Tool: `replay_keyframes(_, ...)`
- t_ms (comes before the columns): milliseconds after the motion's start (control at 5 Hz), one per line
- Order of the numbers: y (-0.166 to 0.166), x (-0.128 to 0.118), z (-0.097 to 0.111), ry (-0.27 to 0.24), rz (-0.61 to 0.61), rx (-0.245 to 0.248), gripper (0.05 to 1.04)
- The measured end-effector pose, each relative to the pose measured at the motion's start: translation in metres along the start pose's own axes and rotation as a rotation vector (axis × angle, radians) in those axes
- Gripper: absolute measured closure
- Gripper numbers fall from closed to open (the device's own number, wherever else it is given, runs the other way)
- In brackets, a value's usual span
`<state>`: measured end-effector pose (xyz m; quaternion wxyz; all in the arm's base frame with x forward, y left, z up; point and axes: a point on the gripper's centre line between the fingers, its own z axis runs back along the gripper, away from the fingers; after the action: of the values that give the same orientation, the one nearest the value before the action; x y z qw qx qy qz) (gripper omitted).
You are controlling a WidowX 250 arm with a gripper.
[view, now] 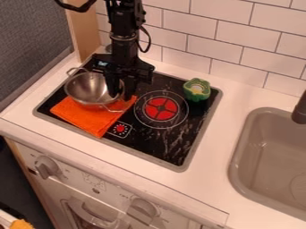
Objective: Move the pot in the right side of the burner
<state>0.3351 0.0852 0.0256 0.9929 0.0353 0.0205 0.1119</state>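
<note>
White stove front point(116, 194), nearest, with grey round knobs point(143, 209) and a pale curved handle; a bit of yellow-orange stuff point(21, 224) at the bottom left corner. Next, white countertop point(209, 188) around a black glass cooktop point(158, 150) with a grey rim. On the cooktop, a small red dial mark point(121, 129) in a pale outline, right beside a bright orange cloth point(90, 120) lying flat. Round silver metal pot point(85, 91) with two loop handles: upright, left part of the cooktop, front portion over the cloth, left of the red ringed burner point(161, 108). Claw: black two-finger gripper point(121, 95), hanging down at the pot's right side, its lower end overlapping the right rim in the view. So the pot is mostly to the left of the claw, right up close. Can't tell whether the claw is clenched on the rim or released. Green lobed object point(196, 95) with a pale middle, back right of the cooktop, past the burner. Grey-beige sink point(236, 163) off to the right, dark faucet point(300, 109) at its back edge. Farthest, white rectangular wall tiles point(218, 44), wooden post point(87, 31) at their left end.
</note>
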Motion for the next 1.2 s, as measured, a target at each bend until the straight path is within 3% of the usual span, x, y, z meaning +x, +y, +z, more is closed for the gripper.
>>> replay_keyframes(200, -0.001, -0.003, 0.018, -0.035, -0.016, -0.014, 0.946)
replay_keyframes(400, -0.012, -0.022, 0.056, -0.104, -0.006, -0.039, 1.014)
replay_keyframes(600, -0.04, -0.057, 0.082, -0.16, -0.071, -0.062, 1.018)
replay_keyframes(800, -0.061, -0.084, 0.077, -0.143, -0.146, -0.07, 1.018)
replay_keyframes(1200, -0.095, -0.098, 0.049, -0.11, -0.254, -0.036, 1.019)
